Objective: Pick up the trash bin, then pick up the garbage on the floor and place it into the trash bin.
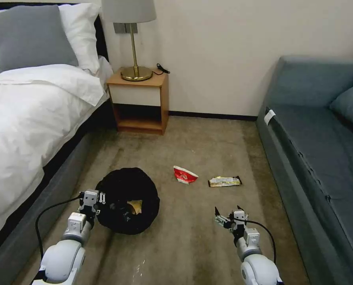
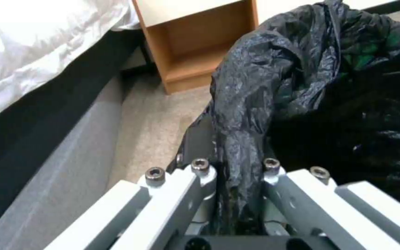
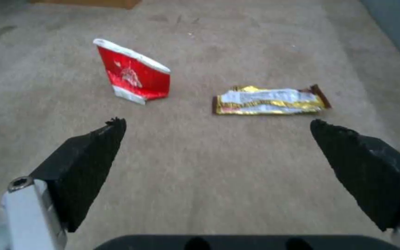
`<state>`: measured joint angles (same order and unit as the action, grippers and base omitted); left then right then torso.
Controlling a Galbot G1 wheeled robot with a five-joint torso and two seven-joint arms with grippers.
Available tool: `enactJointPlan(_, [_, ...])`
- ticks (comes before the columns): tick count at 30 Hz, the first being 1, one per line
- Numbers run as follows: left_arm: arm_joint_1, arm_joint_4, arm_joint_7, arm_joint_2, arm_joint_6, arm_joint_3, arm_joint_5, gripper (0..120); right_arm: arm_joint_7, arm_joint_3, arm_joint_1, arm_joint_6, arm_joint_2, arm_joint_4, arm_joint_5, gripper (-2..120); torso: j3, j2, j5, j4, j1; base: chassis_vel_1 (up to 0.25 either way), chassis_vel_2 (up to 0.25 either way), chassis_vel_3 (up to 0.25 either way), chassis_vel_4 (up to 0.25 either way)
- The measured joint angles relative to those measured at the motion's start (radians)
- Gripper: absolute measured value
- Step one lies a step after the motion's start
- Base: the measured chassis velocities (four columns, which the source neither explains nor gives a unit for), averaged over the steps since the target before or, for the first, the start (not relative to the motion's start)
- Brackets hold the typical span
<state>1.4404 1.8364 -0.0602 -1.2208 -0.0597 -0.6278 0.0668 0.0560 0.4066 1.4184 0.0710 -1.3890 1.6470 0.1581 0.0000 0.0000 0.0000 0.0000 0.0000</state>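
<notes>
Black crinkly bag of the round trash bin (image 1: 127, 200) pinched in our left pincer (image 2: 237, 180), we next need our wide-open, empty right pincer (image 3: 216, 130) lowered over the crushed red-and-white paper cup (image 3: 133, 73).

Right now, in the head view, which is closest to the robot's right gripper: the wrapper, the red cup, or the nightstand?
From the open right gripper:
1. Wrapper, just ahead on the carpet.
2. Red cup, ahead, toward the left.
3. Nightstand, far off by the wall beside the bed.
</notes>
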Motion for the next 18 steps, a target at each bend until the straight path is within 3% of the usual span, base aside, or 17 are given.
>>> enactJointPlan(6, [-0.018,-0.004,0.000,0.019,-0.003,0.000,0.012,4,0.002,-0.005,-0.004,0.003,-0.007,-0.005,-0.009,100,0.000,0.000,0.0001,0.0000,0.000,-0.152,0.159,0.148,-0.147])
enactJointPlan(18, [-0.037,-0.014,0.000,0.017,-0.010,0.011,0.012,4,0.004,-0.016,-0.017,0.005,-0.003,-0.017,-0.016,100,0.000,0.000,0.0000,0.0001,0.000,-0.151,0.149,0.151,-0.149])
